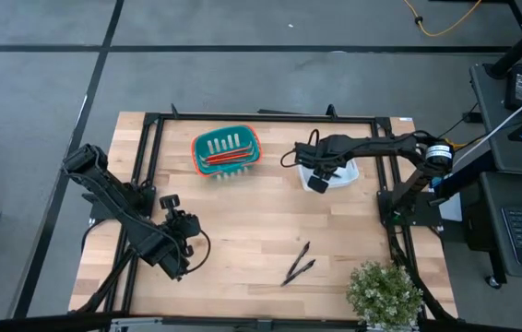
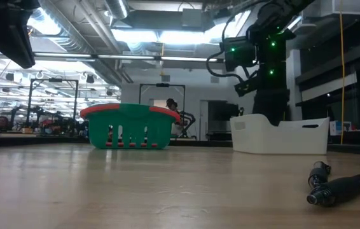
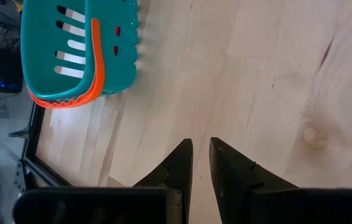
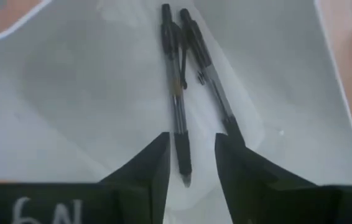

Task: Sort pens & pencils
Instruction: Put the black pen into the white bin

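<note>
My left gripper (image 1: 180, 226) hung over bare desk (image 1: 243, 240) near my left front, its jaws nearly together and holding nothing. Beyond it, well apart, stood the teal basket (image 1: 227, 152) with the pencils (image 1: 226, 159) lying across its floor.

The two pens (image 1: 299, 265) left on the desk lay to the right of those jaws and nearer the front edge, touching at one end and splayed like a narrow V. Their long axes ran slantwise, from near-left to far-right. I judged them about midway between my two arms, perhaps a little closer to the right one, though the left was the free one.

My right gripper (image 4: 190, 163) hovered inside the white bin (image 1: 342, 175), jaws parted and empty. Directly beneath them two pens (image 4: 191, 81) lay on the bin floor, side by side, their length running straight away from the jaws.

To fetch the desk pair, I reckoned the jaws would need turning square across that slant.
</note>
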`<state>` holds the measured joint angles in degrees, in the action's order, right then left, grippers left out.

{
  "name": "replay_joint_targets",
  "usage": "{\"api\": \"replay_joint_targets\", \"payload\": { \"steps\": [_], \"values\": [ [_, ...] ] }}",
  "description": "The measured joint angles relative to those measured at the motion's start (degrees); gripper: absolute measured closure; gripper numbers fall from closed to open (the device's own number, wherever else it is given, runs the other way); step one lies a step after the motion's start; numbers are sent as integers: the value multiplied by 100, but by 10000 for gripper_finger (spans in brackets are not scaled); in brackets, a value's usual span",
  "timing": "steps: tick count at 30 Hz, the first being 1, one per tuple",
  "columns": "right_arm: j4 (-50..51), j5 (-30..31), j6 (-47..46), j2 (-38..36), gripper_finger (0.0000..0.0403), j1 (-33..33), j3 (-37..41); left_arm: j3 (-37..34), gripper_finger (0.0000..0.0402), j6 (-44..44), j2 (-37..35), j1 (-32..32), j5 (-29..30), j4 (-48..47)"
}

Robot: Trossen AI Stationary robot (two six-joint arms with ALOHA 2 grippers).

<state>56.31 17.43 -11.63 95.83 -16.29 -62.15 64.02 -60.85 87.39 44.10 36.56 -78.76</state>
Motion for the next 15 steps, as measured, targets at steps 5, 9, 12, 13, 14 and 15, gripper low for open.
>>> {"api": "replay_joint_targets", "payload": {
  "steps": [5,9,12,13,14,15],
  "values": [
    [212,-74,-346,-7,286,249,-445,-1,352,28,0,0,0,0],
    [518,-105,-670,-7,298,765,-1016,-1,352,152,0,0,2,55],
    [896,-101,-1082,-9,307,1259,-1491,-1,352,178,0,0,2,85],
    [1034,-102,-1275,-9,310,1452,-1654,-1,352,256,0,0,2,158],
    [1174,-103,-1472,-10,312,1664,-1814,-1,352,374,0,0,5,248],
    [1312,-104,-1661,-13,314,1886,-1969,-1,352,523,0,0,18,385]
  ]
}}
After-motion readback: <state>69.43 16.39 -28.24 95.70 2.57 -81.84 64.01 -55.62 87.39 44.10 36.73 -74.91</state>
